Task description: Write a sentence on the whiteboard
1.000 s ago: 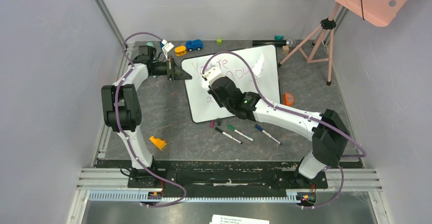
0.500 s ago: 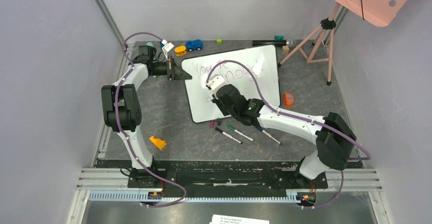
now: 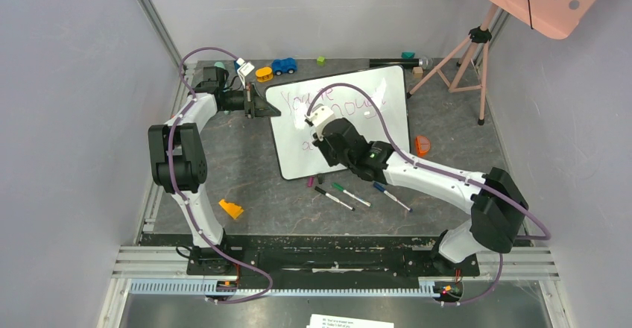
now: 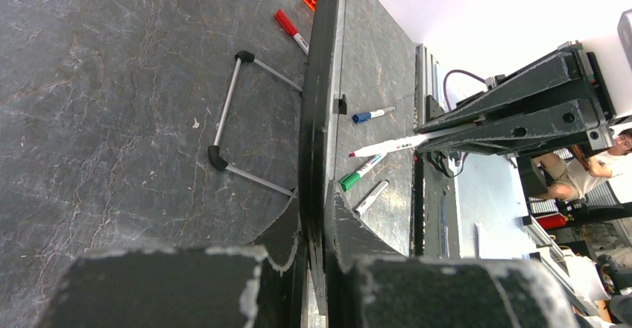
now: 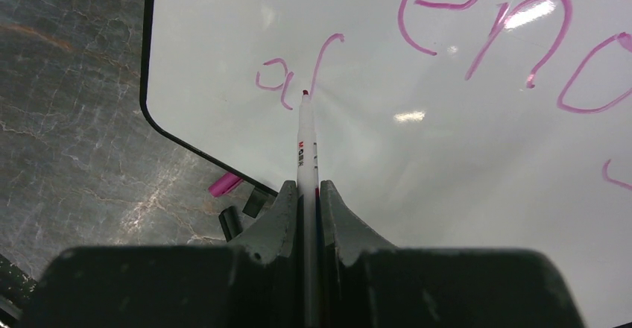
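The whiteboard (image 3: 393, 128) stands tilted on the dark table, its black frame (image 4: 320, 82) running edge-on through the left wrist view. My left gripper (image 3: 261, 108) is shut on its left edge (image 4: 317, 201). The sentence (image 3: 309, 103) in pink reads "You're enou..." along the top, partly hidden by my right arm. A second line begins with "al" (image 5: 287, 78). My right gripper (image 3: 322, 147) is shut on a white marker (image 5: 306, 142), gripped low on its barrel (image 5: 307, 190). The marker's pink tip rests at the foot of the "l" stroke.
Black (image 3: 334, 198), green (image 3: 351, 194) and blue (image 3: 391, 197) markers lie in front of the board, with a pink cap (image 5: 223, 185) by its foot. An orange block (image 3: 231, 209), an orange disc (image 3: 422, 145), a toy car (image 3: 283, 65) and a tripod (image 3: 466, 52) surround it.
My right arm has shifted right and nearer, uncovering more of "You're". The marker tip now sits at the second line. The left arm has not moved.
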Controlling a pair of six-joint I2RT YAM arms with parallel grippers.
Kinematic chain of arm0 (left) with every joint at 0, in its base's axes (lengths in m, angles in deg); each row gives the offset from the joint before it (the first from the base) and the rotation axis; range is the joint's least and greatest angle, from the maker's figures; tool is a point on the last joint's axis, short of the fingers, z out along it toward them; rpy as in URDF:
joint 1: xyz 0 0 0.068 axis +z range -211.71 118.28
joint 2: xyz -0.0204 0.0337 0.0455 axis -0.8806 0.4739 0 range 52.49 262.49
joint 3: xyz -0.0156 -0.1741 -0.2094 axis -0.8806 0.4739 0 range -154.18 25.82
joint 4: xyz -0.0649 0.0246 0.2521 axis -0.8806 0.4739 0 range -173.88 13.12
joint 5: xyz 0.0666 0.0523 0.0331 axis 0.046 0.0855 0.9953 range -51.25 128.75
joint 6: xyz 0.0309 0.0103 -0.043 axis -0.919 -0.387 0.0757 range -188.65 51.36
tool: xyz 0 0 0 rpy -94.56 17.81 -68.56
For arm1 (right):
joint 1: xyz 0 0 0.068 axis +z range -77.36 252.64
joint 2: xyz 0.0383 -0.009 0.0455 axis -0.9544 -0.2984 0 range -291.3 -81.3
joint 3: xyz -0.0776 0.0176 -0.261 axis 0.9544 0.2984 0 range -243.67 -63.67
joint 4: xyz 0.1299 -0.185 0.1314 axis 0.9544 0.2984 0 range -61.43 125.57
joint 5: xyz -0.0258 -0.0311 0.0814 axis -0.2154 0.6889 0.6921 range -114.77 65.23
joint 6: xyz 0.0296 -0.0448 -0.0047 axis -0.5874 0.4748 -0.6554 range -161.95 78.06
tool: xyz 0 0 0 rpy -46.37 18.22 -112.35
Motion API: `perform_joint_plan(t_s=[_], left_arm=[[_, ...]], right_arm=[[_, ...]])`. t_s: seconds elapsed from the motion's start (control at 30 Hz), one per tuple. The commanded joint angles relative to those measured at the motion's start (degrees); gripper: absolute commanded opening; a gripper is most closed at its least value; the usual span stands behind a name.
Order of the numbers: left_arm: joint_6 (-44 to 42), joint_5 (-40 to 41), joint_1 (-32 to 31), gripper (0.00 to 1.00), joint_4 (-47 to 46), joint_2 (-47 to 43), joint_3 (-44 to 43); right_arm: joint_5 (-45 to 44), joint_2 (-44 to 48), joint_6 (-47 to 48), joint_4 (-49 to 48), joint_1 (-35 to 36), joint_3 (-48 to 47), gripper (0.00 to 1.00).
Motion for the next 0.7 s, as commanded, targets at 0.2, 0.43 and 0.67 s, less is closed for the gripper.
perform_joint_plan(t_s=[0.2, 0.43, 0.67], left_arm=[[-10.6, 14.3, -3.0, 0.02, 0.3, 1.9, 2.8], [-10.6, 14.4, -3.0, 0.02, 0.3, 1.8, 2.9], [-10.7, 14.4, -3.0, 0.02, 0.4, 1.8, 2.9]], right_arm=[[-0.9, 3.8, 0.7, -1.9, -1.8, -0.9, 0.00], [-1.6, 10.3, 0.5, -10.4, -1.9, 7.5, 0.00], [-1.9, 7.9, 1.0, -8.8, -1.9, 6.9, 0.00]])
